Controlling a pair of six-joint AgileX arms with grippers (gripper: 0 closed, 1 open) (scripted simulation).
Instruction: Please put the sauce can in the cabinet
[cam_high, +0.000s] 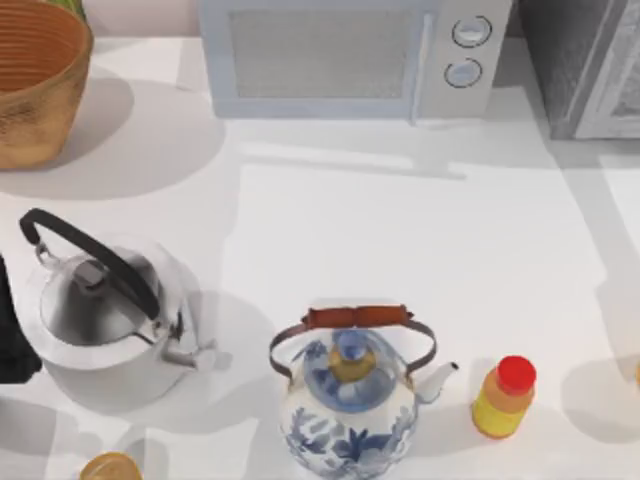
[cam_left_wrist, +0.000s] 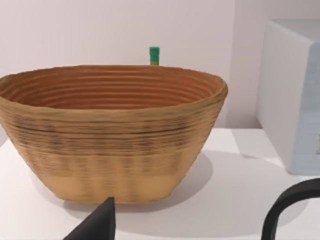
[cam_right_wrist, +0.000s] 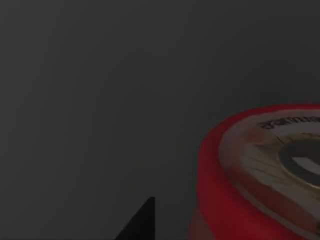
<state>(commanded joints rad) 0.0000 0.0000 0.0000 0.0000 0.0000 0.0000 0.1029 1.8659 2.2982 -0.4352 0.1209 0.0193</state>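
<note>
The sauce can (cam_right_wrist: 260, 170), red with a yellow-orange printed end, lies very close in the right wrist view against a dark grey surround. My right gripper (cam_right_wrist: 165, 225) is right beside it; whether it holds the can is unclear. The cabinet (cam_high: 580, 60), grey and speckled with a light framed door, stands at the table's back right corner. My left gripper (cam_left_wrist: 150, 230) is open and holds nothing, parked at the table's left edge, where its dark arm (cam_high: 10, 335) shows beside the silver kettle.
A pale microwave (cam_high: 350, 60) stands at the back centre and a woven basket (cam_high: 35, 90) at the back left. A silver kettle (cam_high: 105, 315), a blue-and-white kettle (cam_high: 350, 400) and a yellow bottle with a red cap (cam_high: 505, 397) line the front.
</note>
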